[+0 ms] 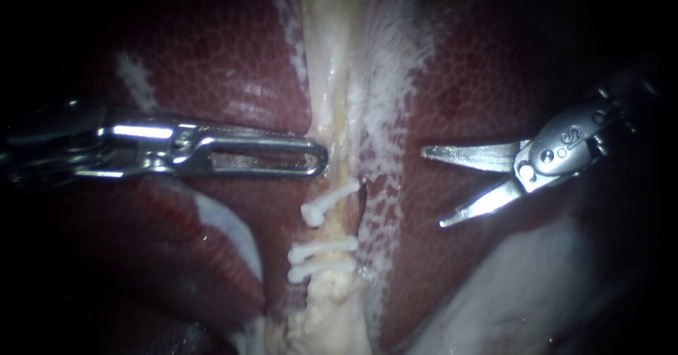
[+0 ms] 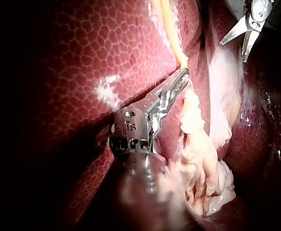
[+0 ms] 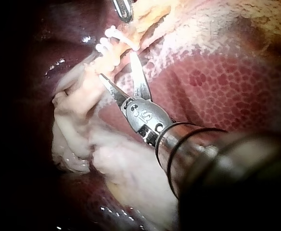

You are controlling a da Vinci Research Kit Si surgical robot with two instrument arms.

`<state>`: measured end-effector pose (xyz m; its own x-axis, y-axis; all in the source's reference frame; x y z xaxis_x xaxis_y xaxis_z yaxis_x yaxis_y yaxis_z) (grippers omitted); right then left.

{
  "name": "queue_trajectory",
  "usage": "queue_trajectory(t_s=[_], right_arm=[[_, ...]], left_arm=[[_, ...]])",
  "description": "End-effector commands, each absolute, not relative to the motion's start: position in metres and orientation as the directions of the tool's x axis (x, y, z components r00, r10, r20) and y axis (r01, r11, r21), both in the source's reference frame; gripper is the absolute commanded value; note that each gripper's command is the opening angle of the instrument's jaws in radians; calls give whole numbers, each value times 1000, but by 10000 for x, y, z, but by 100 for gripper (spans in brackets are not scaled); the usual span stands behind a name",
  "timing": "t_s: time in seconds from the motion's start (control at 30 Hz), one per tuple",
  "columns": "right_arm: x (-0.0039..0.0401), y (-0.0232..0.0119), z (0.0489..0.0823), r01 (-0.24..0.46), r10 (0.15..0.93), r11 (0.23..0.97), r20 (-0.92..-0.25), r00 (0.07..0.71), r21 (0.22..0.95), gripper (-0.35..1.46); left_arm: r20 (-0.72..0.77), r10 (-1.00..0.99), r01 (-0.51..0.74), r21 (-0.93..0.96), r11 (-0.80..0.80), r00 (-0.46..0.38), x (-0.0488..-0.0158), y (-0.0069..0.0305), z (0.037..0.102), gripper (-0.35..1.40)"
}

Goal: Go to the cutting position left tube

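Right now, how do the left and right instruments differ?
The left instrument has blunt, slotted jaws lying together; the right instrument has pointed blades spread open. In the endoscope view the left's tip touches the pale tissue strip above the clips; the right's hangs over the liver, short of the strip. Both point toward the strip.

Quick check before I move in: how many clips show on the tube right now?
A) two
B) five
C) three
C: the endoscope view shows three white clips across the tube, one apart and a close pair below it.
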<state>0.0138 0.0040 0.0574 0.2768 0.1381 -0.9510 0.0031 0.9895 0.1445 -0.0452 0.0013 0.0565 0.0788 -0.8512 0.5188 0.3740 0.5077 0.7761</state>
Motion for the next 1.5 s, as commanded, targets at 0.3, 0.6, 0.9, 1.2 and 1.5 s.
queue_trajectory(t_s=[0.3, 0.6, 0.9, 1.2, 1.5], right_arm=[[138, 40, 575, -1, 138, 990, -951, 276, 143, 144], [139, 34, 582, 42, 187, 976, -915, 359, 216, 144], [156, 14, 598, 102, 295, 930, -883, 365, 353, 144], [188, -25, 621, 181, 337, 875, -835, 435, 448, 144], [204, -42, 631, 241, 347, 840, -822, 451, 486, 141]], left_arm=[[518, -851, 375, 776, 508, 81, -451, 12, 564, -35], [516, -853, 373, 777, 506, 82, -448, 11, 556, -35], [511, -855, 369, 782, 503, 82, -442, 10, 535, -35], [504, -860, 364, 788, 496, 82, -436, 13, 510, -35], [496, -866, 352, 800, 486, 71, -422, 16, 491, -35]])
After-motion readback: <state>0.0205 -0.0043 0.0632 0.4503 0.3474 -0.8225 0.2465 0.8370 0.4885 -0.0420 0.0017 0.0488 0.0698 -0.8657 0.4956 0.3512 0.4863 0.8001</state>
